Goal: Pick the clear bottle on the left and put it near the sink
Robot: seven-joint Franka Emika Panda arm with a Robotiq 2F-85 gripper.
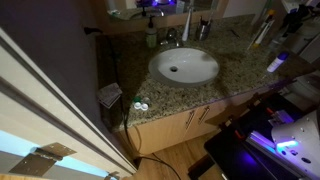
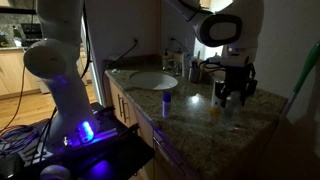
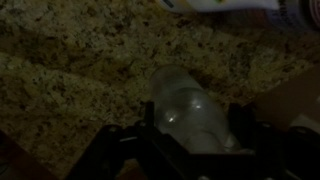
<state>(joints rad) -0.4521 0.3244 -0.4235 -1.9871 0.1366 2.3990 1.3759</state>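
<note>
In the wrist view a clear, rounded translucent bottle (image 3: 188, 112) sits between my gripper's (image 3: 196, 128) two dark fingers, which are still open on both of its sides above the speckled granite. Its top is hidden. In an exterior view my gripper (image 2: 233, 98) hangs low over the countertop's near end, well away from the white oval sink (image 2: 150, 81); the bottle can be made out there. The sink (image 1: 200, 62) also shows from above, with my gripper at the edge of that view.
A yellowish-green pump bottle (image 1: 151, 37) stands behind the sink beside the faucet (image 1: 170, 38) and a metal cup (image 1: 204, 29). A tall bluish-white bottle (image 2: 167, 101) stands between sink and gripper. A small object (image 2: 215, 110) lies near my fingers. The counter edge (image 2: 150, 125) drops off in front.
</note>
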